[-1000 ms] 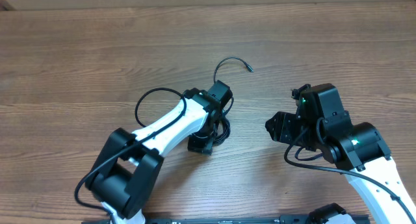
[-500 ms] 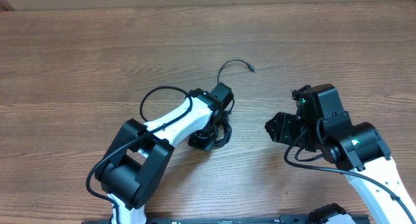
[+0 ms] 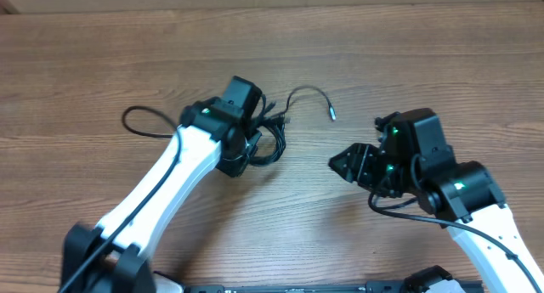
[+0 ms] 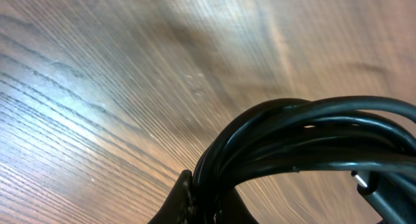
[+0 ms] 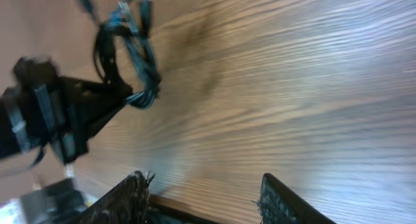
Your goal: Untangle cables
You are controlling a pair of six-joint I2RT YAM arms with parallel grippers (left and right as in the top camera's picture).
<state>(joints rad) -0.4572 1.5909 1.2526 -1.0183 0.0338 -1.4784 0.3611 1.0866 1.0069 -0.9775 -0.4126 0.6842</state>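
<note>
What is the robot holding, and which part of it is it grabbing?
The left gripper pinches the cables where their loops bunch together, away from the plug ends. The right gripper is open and holds nothing.

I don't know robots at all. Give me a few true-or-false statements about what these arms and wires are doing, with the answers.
1. The left gripper holds the bundle of cables. True.
2. The right gripper is clamped on a cable. False: its fingers are spread with nothing between them, and it sits apart from the cables.
3. One loose plug end curves out of the bundle toward the right arm's side. True.
4. The table is covered with a white cloth. False: it is bare brown wood grain.
</note>
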